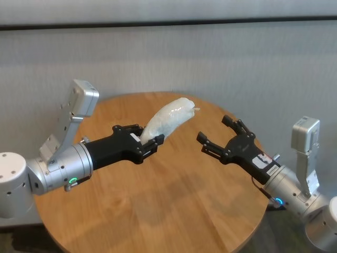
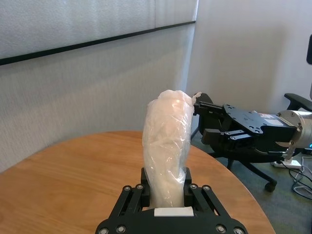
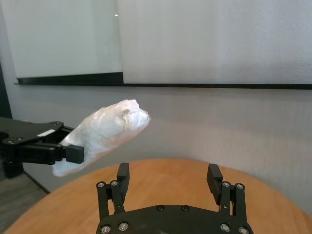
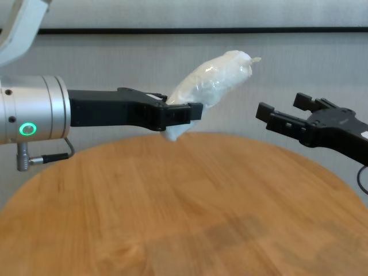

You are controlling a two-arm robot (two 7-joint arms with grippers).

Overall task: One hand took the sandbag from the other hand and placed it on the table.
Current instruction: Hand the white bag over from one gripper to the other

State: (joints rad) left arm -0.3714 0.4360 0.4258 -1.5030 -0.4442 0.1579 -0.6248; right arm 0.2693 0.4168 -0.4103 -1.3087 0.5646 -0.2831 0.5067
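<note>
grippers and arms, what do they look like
Both are black two-finger grippers on silver cylindrical wrists. The left gripper has a green ring light, the right gripper a blue one, a white label, and a thin cable at its wrist.

even soft daylight, faint shadows on table (image 1: 158,211), sharp focus

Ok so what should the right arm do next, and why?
Probably ease the right gripper toward the free upper end of the sandbag. Its jaws are open and empty, apart from the bag, which the left gripper holds by its lower end above the table.
</note>
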